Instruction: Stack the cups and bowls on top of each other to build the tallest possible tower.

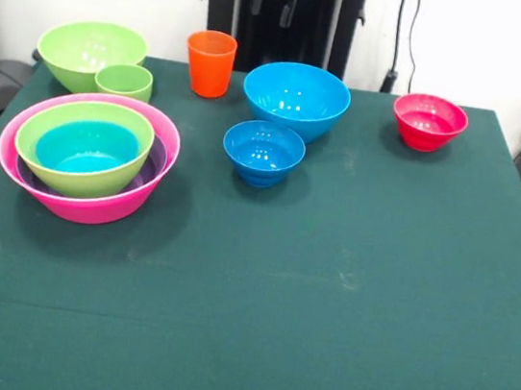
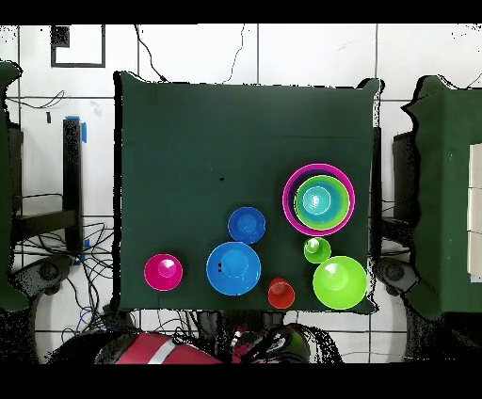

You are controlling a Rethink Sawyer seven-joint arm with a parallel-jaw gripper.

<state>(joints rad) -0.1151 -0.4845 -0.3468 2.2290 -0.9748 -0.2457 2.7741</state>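
The tower is a nested stack at the table's left: a wide pink bowl (image 1: 94,206) holds a purple bowl (image 1: 154,166), a lime green bowl (image 1: 73,178) and a blue bowl (image 1: 87,148); it also shows in the overhead view (image 2: 319,199). The orange cup (image 1: 209,63) stands alone on the table, not in the stack. The small light green cup (image 1: 124,81) stands beside a large lime bowl (image 1: 90,52). A large blue bowl (image 1: 295,98), a small blue bowl (image 1: 263,152) and a red bowl (image 1: 429,122) stand apart. My gripper (image 1: 273,5) is drawn back at the top, open and empty.
The green table (image 1: 322,310) has its wide near half bare. The black pedestal (image 1: 314,18) stands behind the orange cup and large blue bowl. Cables and chairs lie off both sides of the table.
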